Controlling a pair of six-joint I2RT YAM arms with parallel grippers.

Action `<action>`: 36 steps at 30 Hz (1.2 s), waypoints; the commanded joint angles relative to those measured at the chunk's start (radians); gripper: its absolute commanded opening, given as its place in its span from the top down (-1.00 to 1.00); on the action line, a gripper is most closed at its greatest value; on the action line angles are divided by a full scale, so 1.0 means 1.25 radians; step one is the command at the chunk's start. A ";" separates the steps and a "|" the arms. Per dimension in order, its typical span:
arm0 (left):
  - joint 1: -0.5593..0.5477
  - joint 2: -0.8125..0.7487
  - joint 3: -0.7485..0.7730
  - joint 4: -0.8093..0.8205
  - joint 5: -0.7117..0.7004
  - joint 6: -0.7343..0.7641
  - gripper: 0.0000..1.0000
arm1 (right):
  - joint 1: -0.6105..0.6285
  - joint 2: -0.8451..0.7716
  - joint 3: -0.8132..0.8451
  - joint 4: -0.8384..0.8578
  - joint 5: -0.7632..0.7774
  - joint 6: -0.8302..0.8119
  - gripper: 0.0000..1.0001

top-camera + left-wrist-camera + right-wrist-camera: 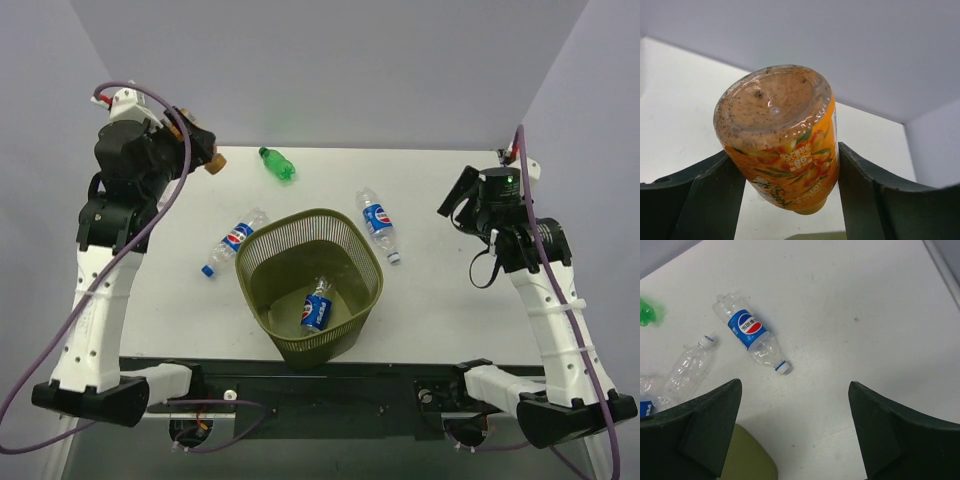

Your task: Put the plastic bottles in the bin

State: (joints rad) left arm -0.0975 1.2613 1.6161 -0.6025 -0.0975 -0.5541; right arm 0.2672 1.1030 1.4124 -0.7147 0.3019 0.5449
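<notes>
since the orange bottle (785, 145) sits between the fingers of my left claw (790, 200), both pressed against its labelled sides, i count that claw as clamped on it, base toward my wrist camera, neck pointing away. it looks like thin, light plastic, so i judge it will dent under a hard squeeze and could slide on the glossy label; the mid-body hold seems the right place, firmer than the tapered neck. the bin (310, 213) stands to this claw's right and nearer my bases, well apart, with one pepsi bottle (317, 308) already lying in it. between claw and bin lie a green bottle (277, 165), just to the right, and a clear pepsi bottle (235, 240) beside the bin wall that faces this claw; carried high, i should pass over both. my right claw (795, 387) hangs with jaws apart and nothing in them, a third pepsi bottle (752, 332) on the table (865, 315) ahead of it.
</notes>
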 commanded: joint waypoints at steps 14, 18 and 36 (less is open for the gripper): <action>-0.525 -0.083 -0.013 -0.192 -0.001 0.069 0.07 | -0.059 0.218 -0.196 0.266 -0.168 0.057 -0.72; -0.545 -0.070 -0.042 -0.201 0.033 0.060 -0.23 | -0.047 0.408 -0.129 0.317 -0.271 0.011 -0.70; -0.476 -0.079 0.048 -0.290 -0.084 0.017 -0.94 | 0.026 0.800 0.157 0.243 -0.285 -0.134 -0.69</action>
State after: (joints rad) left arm -0.7757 1.2118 1.6257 -0.9512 -0.1799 -0.4942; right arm 0.2970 2.0747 1.5799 -0.3515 -0.0471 0.3931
